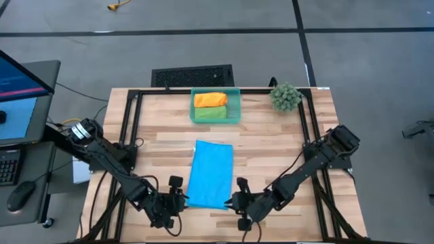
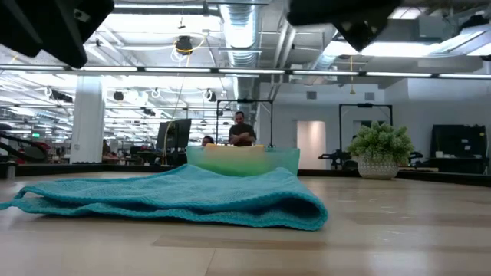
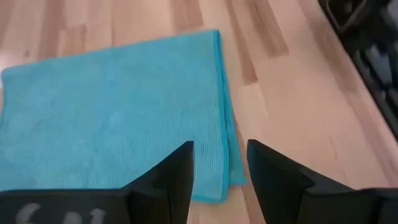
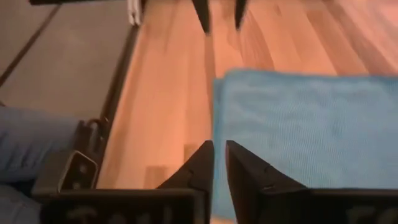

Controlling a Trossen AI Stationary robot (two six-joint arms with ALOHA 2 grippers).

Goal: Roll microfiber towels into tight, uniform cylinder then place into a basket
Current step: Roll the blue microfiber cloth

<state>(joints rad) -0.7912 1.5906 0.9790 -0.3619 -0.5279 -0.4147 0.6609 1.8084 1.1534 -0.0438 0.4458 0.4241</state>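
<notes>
The sky-blue towel point(image 1: 211, 173) lies flat on the table's middle, folded into a long strip, and it also shows in the low view point(image 2: 192, 195). The teal basket point(image 1: 215, 105) stands at the far middle and holds a rolled orange towel point(image 1: 210, 99) and a rolled green towel point(image 1: 210, 113). No yellow towel is in view. My left gripper point(image 3: 221, 155) is open and hovers over the strip's near left corner. My right gripper point(image 4: 219, 152) hovers over the near right corner, its fingers a narrow gap apart. Both are raised above the cloth.
A spiky green plant ball point(image 1: 285, 96) stands at the far right, right of the basket. A black frame rail point(image 1: 129, 135) runs around the tabletop. Bare wood lies left and right of the towel. People sit in the room beyond the table point(image 2: 242, 130).
</notes>
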